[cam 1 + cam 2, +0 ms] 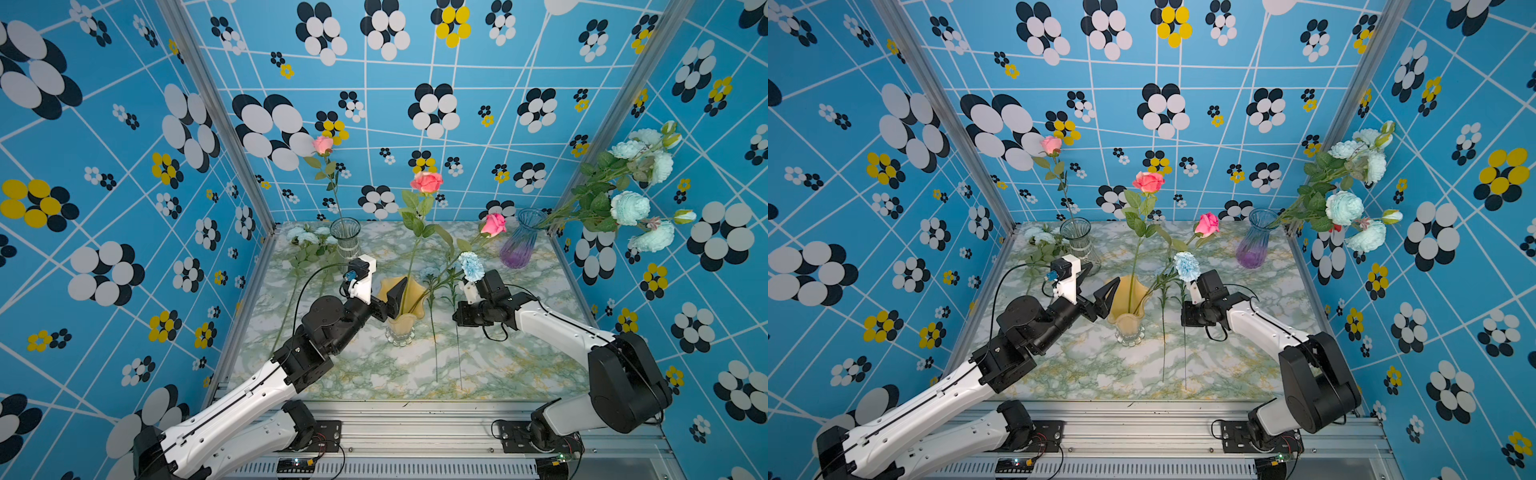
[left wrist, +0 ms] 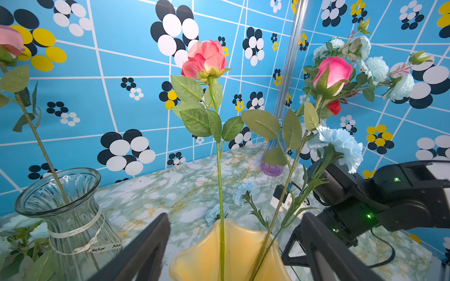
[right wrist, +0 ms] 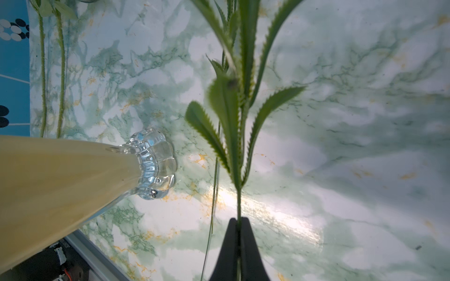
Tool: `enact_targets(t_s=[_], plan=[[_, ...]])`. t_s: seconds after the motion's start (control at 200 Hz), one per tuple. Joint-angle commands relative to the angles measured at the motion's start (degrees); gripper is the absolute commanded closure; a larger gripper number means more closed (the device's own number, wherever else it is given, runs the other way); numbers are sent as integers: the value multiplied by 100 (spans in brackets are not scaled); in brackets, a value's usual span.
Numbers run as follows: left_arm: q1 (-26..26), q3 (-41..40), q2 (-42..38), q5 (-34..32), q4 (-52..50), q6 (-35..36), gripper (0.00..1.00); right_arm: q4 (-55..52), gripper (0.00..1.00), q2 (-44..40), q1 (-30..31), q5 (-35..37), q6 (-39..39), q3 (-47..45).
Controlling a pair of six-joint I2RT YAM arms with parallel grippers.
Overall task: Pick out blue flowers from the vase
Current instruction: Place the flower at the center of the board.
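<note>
Plainly, on the bench [image 1: 519, 365] the yellow vase [image 1: 401, 322] stands by the left jaws, which are spread apart and empty. The right jaws (hidden under their wrist from above) are clamped on the thin stem [image 3: 239, 202] of a blue carnation [image 1: 471, 266], bloom just beyond them. A pink rose [image 1: 493, 224] leans close. The stem's foot can be made out.

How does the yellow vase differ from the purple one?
The yellow vase is cloudy with a wavy, flared rim; the purple vase is clear ribbed glass fading to blue. The yellow vase holds two roses and a blue carnation, the purple vase a pale blue peony spray. Both stand upright on the marbled table.
</note>
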Motion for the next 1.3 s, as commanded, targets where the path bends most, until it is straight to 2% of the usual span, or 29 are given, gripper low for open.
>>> enact_targets(t_s=[0.0,0.34,0.734,1.149,1.299], plan=[[-27,-79,35,-66,169,101,13,163,100,338,-91,-176,-88,277],[-29,-79,15,-77,153,92,13,307,100,923,-219,165,-46,362],[-23,-70,7,-51,142,84,16,175,100,1597,-272,-108,-7,740],[-23,-27,134,-16,150,76,16,254,100,1916,-269,-447,140,898],[-22,-4,207,8,207,58,16,261,86,1872,-263,-462,147,814]])
